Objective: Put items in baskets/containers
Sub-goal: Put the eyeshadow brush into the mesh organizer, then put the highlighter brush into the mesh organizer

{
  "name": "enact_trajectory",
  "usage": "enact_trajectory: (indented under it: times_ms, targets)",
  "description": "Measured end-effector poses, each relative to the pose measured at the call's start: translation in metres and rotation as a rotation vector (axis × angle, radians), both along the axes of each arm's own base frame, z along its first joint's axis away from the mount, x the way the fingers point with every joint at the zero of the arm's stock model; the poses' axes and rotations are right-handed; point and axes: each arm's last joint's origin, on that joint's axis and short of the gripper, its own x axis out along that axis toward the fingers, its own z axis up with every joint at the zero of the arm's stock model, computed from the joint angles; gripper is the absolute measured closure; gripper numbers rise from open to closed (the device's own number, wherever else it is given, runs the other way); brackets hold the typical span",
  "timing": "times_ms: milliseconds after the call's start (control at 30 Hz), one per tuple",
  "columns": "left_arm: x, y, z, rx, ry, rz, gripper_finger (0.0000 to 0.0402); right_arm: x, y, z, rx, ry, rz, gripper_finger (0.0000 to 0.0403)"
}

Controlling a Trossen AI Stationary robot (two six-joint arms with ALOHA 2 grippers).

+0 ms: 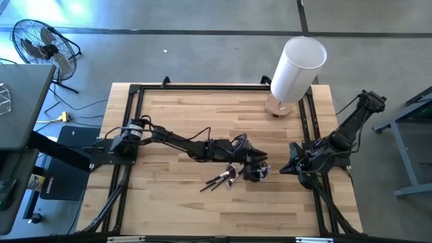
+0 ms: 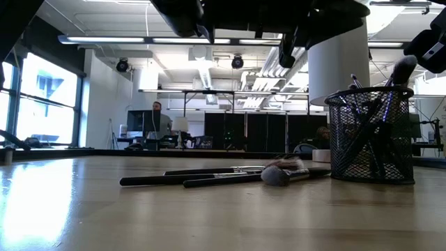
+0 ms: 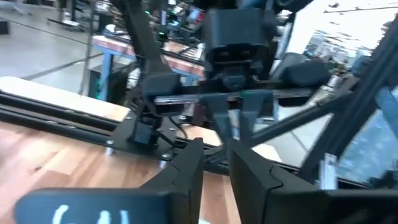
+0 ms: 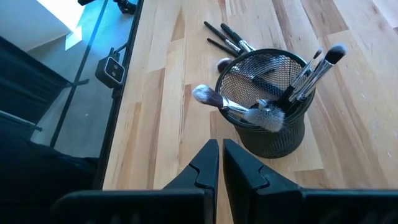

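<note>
The black mesh cup [image 1: 255,173] [image 2: 369,136] [image 4: 267,106] stands upright on the table and holds several brushes that lean on its rim, with bristle heads [image 4: 202,94] sticking out. Three or so more brushes [image 1: 219,179] [image 2: 209,178] [image 4: 227,37] lie flat on the wood just left of the cup. My left gripper [image 1: 260,160] [image 3: 216,165] hovers above the cup, slightly open, with nothing between its fingers. My right gripper [image 1: 283,169] [image 4: 221,158] is shut and empty, a little to the right of the cup and pointing toward it.
A tall white cylinder [image 1: 297,67] [image 2: 338,63] on a wooden base stands near the table's far right corner. Black frame rails [image 1: 307,121] run along the table's edges. A person [image 2: 159,118] sits far off in the room behind. Bare wood lies toward the near and left sides.
</note>
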Motion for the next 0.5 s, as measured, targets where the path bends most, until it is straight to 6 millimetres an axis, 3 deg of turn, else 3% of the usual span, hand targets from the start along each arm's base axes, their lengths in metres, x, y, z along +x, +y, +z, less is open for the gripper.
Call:
enact_trajectory:
  times_ms: [133, 267, 500]
  targets:
    - [0.0, 0.0, -0.001, 0.002, 0.013, -0.017, 0.0311, 0.0, 0.0, 0.0, 0.0, 0.0, 0.0, 0.0391]
    - [-0.01, -0.001, 0.022, 0.009, 0.039, 0.018, 0.0315, 0.0, 0.0, 0.0, -0.003, -0.002, -0.004, 0.0391]
    - [-0.046, 0.011, 0.051, -0.166, 0.348, 0.124, 0.0342, 0.0, 0.0, 0.0, -0.005, -0.002, -0.006, 0.0391]
